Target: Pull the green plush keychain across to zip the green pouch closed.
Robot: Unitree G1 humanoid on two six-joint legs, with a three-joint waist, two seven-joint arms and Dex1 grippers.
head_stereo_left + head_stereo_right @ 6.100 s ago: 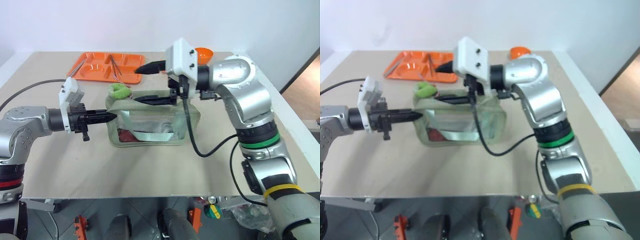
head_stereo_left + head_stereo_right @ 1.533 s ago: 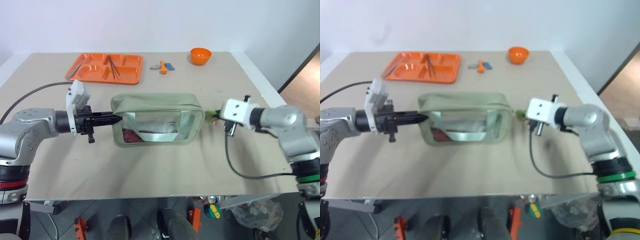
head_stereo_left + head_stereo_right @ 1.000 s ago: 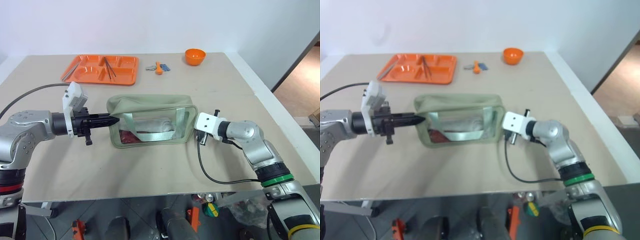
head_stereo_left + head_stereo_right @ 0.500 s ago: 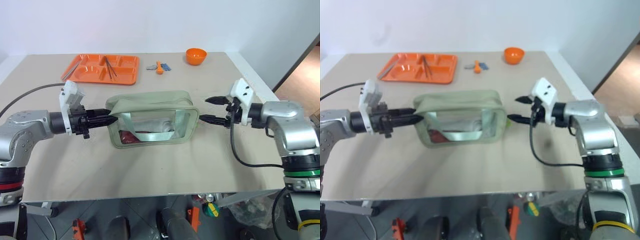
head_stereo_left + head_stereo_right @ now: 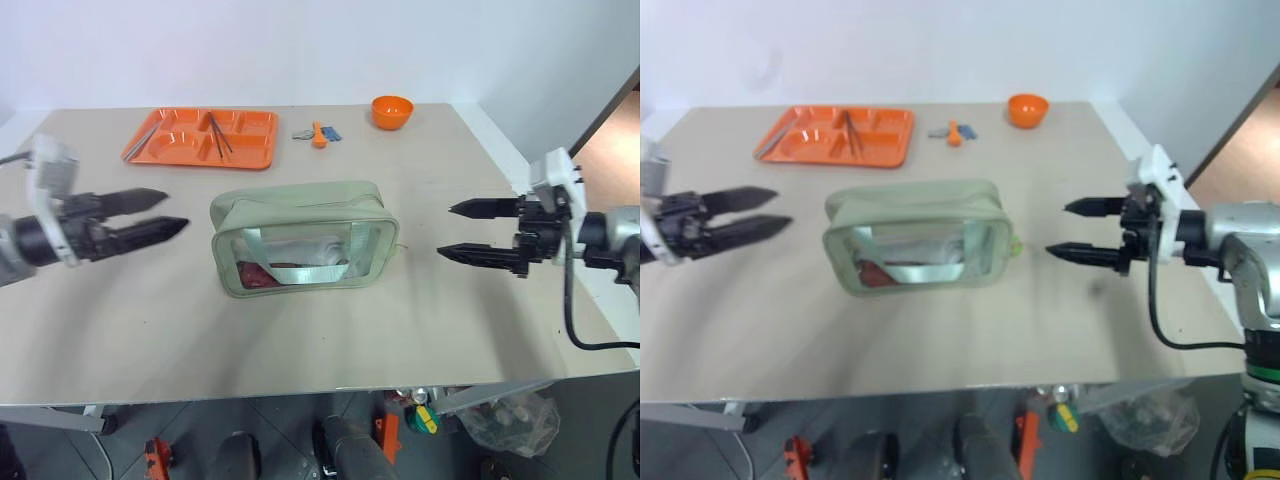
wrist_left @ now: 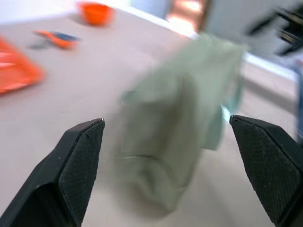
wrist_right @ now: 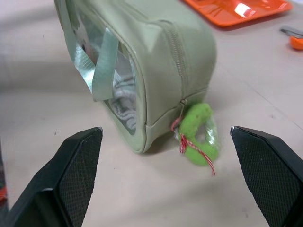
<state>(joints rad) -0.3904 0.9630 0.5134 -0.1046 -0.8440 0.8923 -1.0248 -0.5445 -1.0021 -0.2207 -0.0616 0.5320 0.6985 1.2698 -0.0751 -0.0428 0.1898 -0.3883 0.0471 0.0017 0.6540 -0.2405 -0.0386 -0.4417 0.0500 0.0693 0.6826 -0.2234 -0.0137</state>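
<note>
Lime-green plush, the keychain (image 7: 199, 135) hangs off the zipper pull at the pouch's (image 5: 300, 240) right end, resting on the bench (image 5: 320, 330) just beside the pouch's lower corner. The zipper line, as far as the right wrist view shows it, runs shut over that end to the pull, so I judge the zipping step done — the pouch sits upright and closed near the middle of the bench.

Both hands stand apart from it. The left hand (image 5: 150, 212) hovers off the pouch's left end with its fingers spread and nothing between them; the right hand (image 5: 470, 230) hovers well to the right, fingers likewise wide and empty, pointing back toward the keychain.

What is left looks like retreat — the next move calls only for keeping both arms clear of the pouch and its strap.

Farther back lie an orange tray (image 5: 200, 138), a small orange bowl (image 5: 391, 110) and some small items (image 5: 318, 133).
</note>
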